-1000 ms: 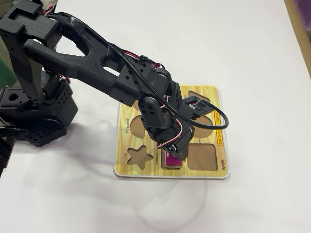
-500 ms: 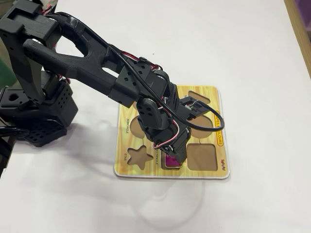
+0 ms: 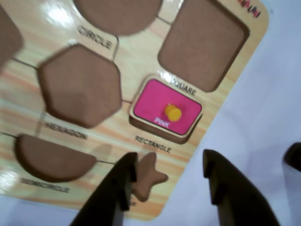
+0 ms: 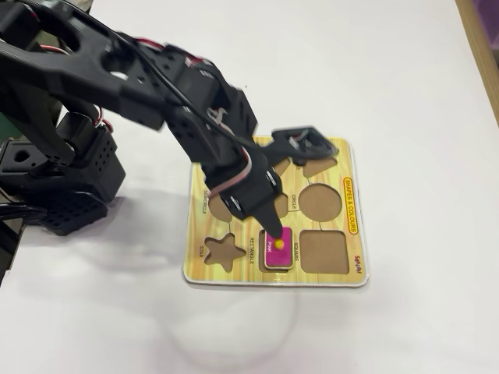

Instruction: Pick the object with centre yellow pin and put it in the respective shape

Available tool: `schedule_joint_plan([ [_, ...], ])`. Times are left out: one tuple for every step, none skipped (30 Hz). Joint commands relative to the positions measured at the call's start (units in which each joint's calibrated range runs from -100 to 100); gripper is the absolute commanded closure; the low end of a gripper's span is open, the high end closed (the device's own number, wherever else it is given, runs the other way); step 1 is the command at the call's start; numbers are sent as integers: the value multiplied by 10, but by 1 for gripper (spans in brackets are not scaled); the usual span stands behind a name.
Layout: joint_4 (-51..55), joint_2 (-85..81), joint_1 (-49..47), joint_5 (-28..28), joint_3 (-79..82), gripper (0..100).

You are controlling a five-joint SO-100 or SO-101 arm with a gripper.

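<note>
White table (image 4: 405,101) carries the puzzle board (image 4: 327,148). Pink piece (image 3: 167,112) rests partly over the RECTANGLE cut-out (image 3: 137,123); only the wrist view shows the gripper (image 3: 171,181) spread, empty.

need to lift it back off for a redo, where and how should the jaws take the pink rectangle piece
Grip the round yellow knob at the middle of the pink piece, coming straight down from above. The piece lies off-set on the rim of the RECTANGLE cut-out of the puzzle board, so its edge looks raised on the SQUARE side; the knob and part of the edge stand proud.
</note>
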Motion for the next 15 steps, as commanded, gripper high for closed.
schedule_joint_plan([
  [-6, -82, -36, -51, 21, 84],
  [-6, -98, -45, -67, 30, 84],
  [-6, -116, -54, -84, 40, 84],
  [-6, -133, -60, -99, 49, 84],
  [-6, -148, -66, -112, 57, 84],
  [-6, -166, -72, -126, 67, 84],
  [-6, -185, -77, -140, 78, 84],
  [-6, -201, -80, -150, 88, 84],
  [-6, -217, -81, -159, 98, 84],
  [-6, -233, -83, -167, 108, 84],
  [-6, -253, -83, -176, 120, 84],
  [-6, -272, -83, -184, 132, 84],
  [-6, -293, -83, -192, 147, 84],
  [-6, -313, -83, -201, 162, 84],
  [-6, -333, -83, -209, 177, 84],
])
